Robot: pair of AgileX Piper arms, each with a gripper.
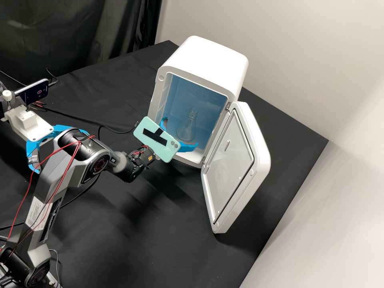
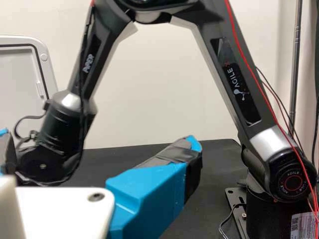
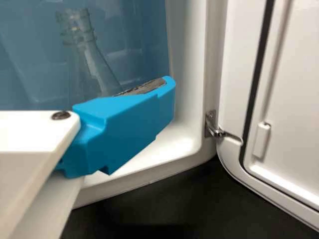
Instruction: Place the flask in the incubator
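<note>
White incubator stands toward the back of the black bench. Its door is swung wide open on the right-hand hinge, and the pale blue inside is exposed.

Flask: clear glass with a narrow neck. It stands upright on the incubator floor, set back from the opening.

Right arm reaches across the bench from the near left corner. The right gripper sits at the mouth of the incubator, low, just over the front lip. Its two blue fingers are spread apart, one to either side of the opening's lower part, and the flask is beyond them. In the right wrist view one finger lies in front of the flask's lower body; I cannot tell whether it touches the glass. The grip looks released, with nothing clamped between the fingers.

A phone in a mint case with black tape on its back rides on that wrist.

Left gripper is at the left edge of the bench, well apart from the incubator and partly behind the right arm's elbow. Its blue fingers are splayed and empty.

A second phone is propped at the far left. Red wires run along the right arm.
</note>
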